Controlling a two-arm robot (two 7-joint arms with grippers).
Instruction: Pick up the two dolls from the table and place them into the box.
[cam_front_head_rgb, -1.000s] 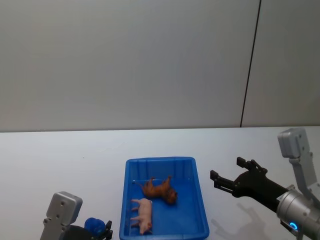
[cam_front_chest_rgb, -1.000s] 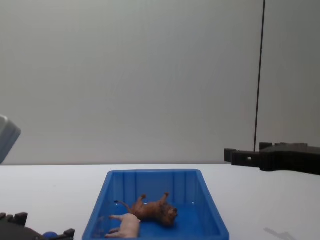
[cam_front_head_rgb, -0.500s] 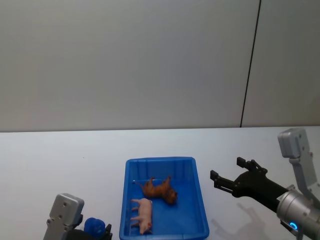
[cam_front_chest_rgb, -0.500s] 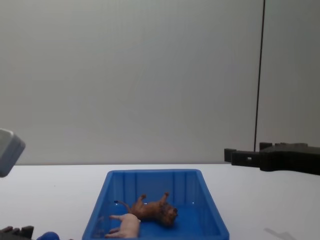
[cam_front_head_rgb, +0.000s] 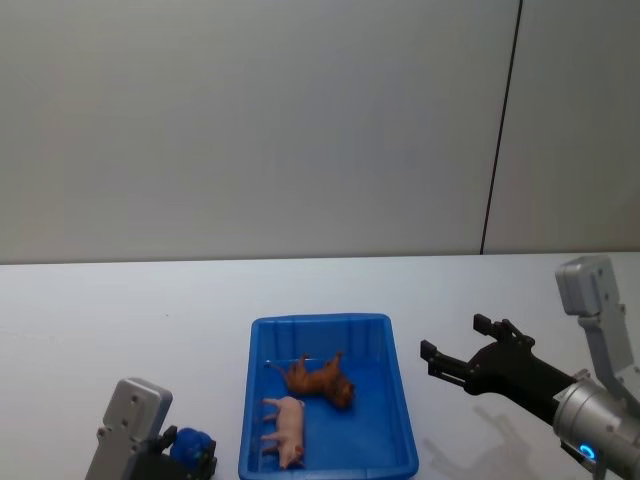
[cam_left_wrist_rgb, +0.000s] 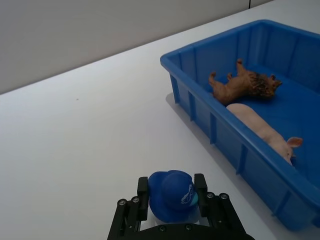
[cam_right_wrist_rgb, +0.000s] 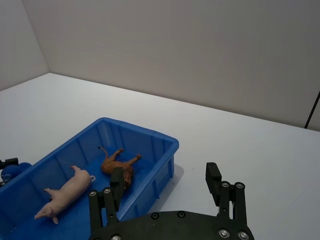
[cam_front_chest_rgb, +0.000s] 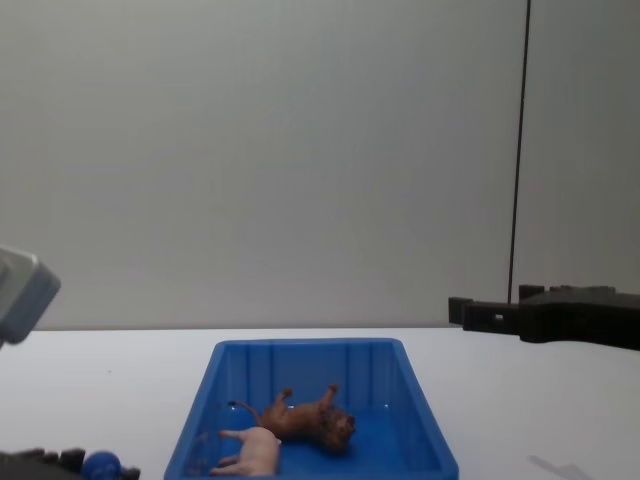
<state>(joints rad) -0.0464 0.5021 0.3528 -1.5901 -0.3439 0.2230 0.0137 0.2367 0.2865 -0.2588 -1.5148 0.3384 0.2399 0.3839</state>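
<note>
Two dolls, brown lion (cam_front_head_rgb: 322, 380) and pink pig (cam_front_head_rgb: 286, 428), lie in the blue box (cam_front_head_rgb: 400, 395).

Left gripper (cam_left_wrist_rgb: 172, 197) low at the robot's near left, its fingers (cam_left_wrist_rgb: 143, 192) closed against a small blue rounded object (cam_left_wrist_rgb: 172, 194). Right gripper (cam_front_head_rgb: 455, 352) extended forward on the right, raised above the surface, its fingers (cam_right_wrist_rgb: 212, 177) spread apart and holding nothing.
</note>
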